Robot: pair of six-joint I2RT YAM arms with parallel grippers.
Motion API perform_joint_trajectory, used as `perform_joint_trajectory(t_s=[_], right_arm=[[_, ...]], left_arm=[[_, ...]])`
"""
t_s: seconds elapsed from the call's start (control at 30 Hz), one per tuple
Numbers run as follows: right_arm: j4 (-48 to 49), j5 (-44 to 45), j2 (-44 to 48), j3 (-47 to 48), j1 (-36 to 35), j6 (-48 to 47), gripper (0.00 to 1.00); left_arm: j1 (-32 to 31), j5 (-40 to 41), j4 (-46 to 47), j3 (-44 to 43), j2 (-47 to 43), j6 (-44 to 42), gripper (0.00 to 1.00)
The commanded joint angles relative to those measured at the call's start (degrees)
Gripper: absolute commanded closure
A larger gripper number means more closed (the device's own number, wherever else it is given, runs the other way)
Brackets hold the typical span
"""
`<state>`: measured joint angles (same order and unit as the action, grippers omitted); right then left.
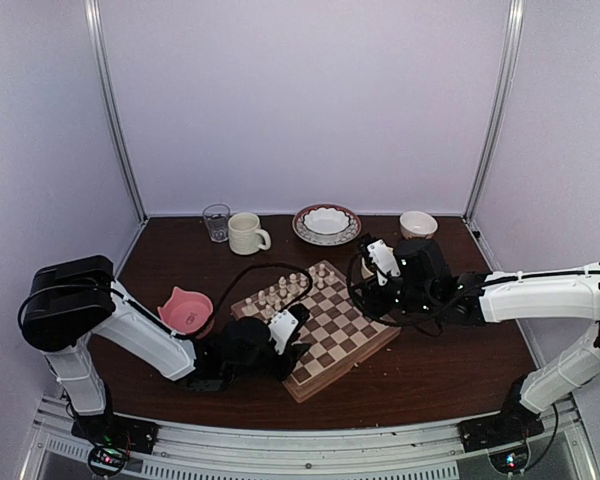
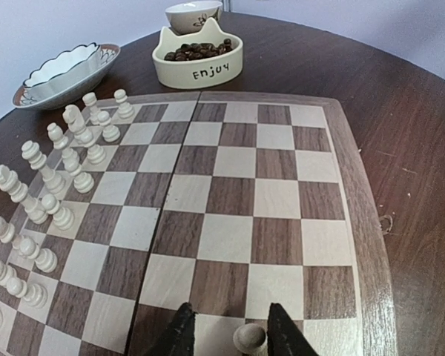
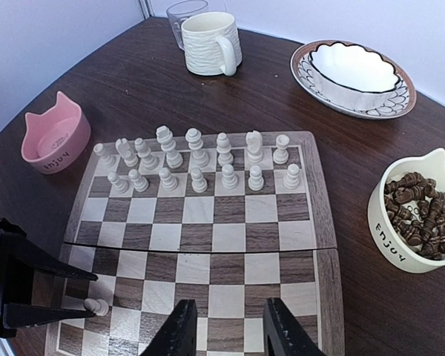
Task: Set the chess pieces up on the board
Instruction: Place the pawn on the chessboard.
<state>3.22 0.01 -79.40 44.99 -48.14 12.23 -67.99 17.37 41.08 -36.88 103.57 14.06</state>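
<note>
The board (image 1: 345, 335) lies mid-table, and it fills the left wrist view (image 2: 230, 193) and the right wrist view (image 3: 208, 237). Cream chess pieces (image 3: 196, 159) stand in two rows along its far-left side (image 2: 59, 170). My left gripper (image 1: 295, 340) is low over the near corner with its jaws apart (image 2: 230, 326). One cream pawn (image 2: 250, 337) stands between them, close to the right finger. The pawn also shows in the right wrist view (image 3: 96, 305). My right gripper (image 3: 230, 330) is open and empty above the board's right side (image 1: 358, 285).
A cream cat-ear bowl (image 3: 415, 215) of dark pieces sits off the board's far right edge (image 2: 198, 55). A pink cat-ear bowl (image 1: 185, 308) is left of the board. A mug (image 1: 246, 233), a glass (image 1: 217, 222), a patterned plate with a white bowl (image 1: 326, 223) and a small bowl (image 1: 418, 224) line the back.
</note>
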Motion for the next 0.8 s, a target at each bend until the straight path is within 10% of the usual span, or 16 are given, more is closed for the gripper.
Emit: perform_joint_trajectory(t_s=[0.0, 0.37, 0.77], right_arm=[[0.9, -1.4, -0.1, 0.3, 0.2, 0.2, 0.66], [-2.8, -10.3, -2.4, 3.7, 0.0, -2.0, 0.64], [-12.8, -10.7, -9.5, 10.1, -8.4, -10.8, 0.58]], left_arm=[[-0.2, 1.2, 0.1, -0.7, -0.4, 1.6, 0.63], [-0.2, 2.5, -8.8, 1.7, -10.1, 3.8, 0.43], [9.3, -3.1, -42.9, -3.3, -32.4, 14.6, 0.46]])
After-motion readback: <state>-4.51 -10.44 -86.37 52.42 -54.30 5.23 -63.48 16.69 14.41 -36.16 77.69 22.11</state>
